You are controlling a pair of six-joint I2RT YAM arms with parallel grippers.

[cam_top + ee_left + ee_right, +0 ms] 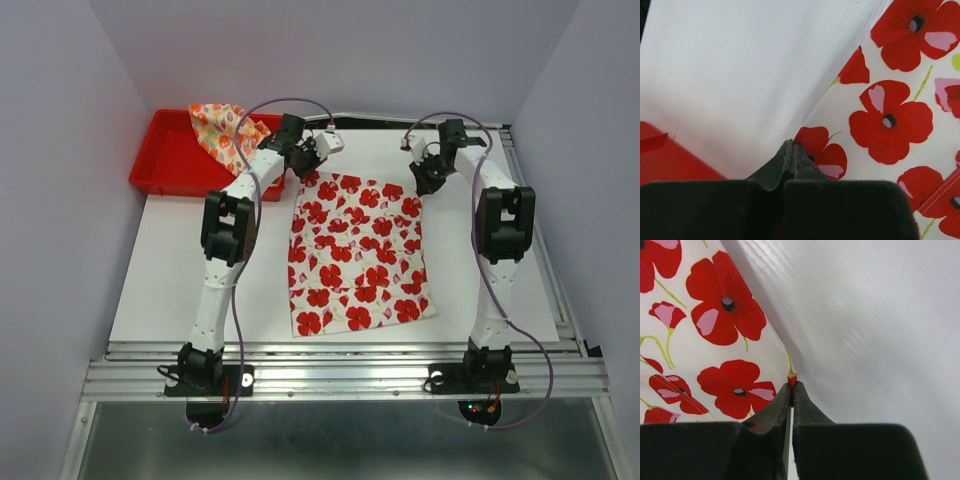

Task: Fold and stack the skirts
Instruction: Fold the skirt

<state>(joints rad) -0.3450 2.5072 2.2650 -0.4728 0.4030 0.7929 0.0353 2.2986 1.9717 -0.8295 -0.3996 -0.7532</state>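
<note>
The white skirt with red flowers (360, 255) is spread flat on the white counter (190, 290) between the two arms. Its near hem lies towards the arm bases and its narrower far edge towards the back.

The left fingers (781, 164) are pressed together with no gap to be seen between them. They are closed on the far left corner of this skirt, where the cloth's edge runs in to the tips just beside a red flower. Bare counter is seen to the left of the tips.

The right fingers (779, 407) are likewise brought together, with only a thin slit showing lower down between them. A small red and green point of the skirt's far right corner is pinched at their ends. Bare counter lies to the right of them.

The cream skirt (222, 128), marked with small orange and red shapes, is bunched up in the right end of the red tray (160, 165). The tray is set at the far left corner of the counter, well apart from the flowered skirt's near hem.
</note>
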